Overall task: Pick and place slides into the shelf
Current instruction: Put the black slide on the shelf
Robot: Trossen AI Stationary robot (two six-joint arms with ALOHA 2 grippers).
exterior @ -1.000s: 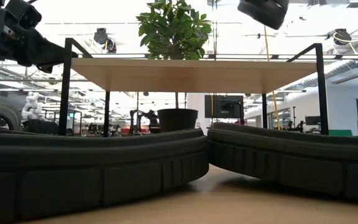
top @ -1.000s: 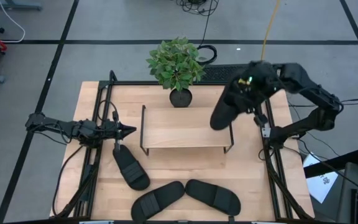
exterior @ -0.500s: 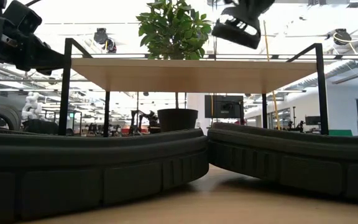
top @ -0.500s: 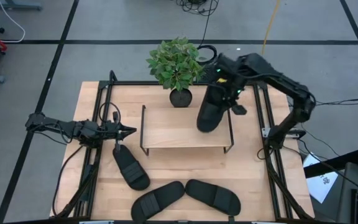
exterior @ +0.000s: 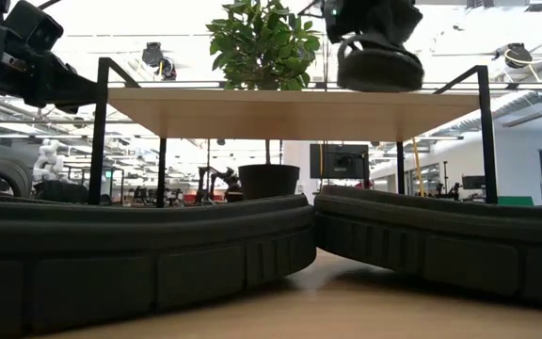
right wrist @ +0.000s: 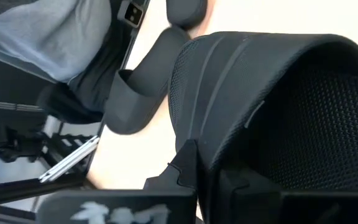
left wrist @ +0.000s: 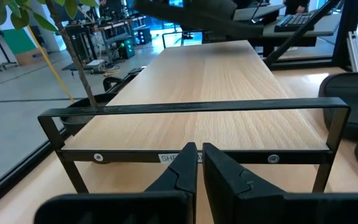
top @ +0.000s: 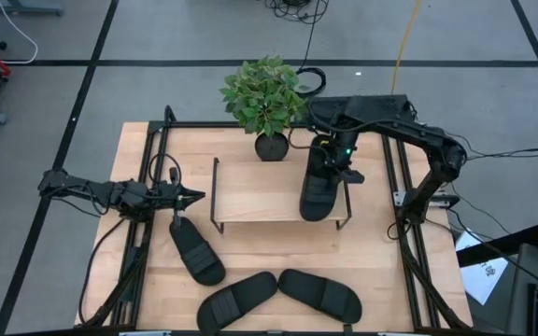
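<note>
Since a second ago, the slide (top: pixel 320 183) clamped in the right jaws (top: pixel 336 157) has been carried in over the shelf (top: pixel 260 194) and lowered until its sole lies on or just above the plank's right end. Release is judged to be next. Three slides (top: pixel 197 250) remain on the surface (top: pixel 138 149). The left jaws (top: pixel 191 197), together, wait beside the shelf's left end.

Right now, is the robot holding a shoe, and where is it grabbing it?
Yes. The right gripper holds one black slide by its strap, over the shelf top. The left gripper holds nothing.
</note>
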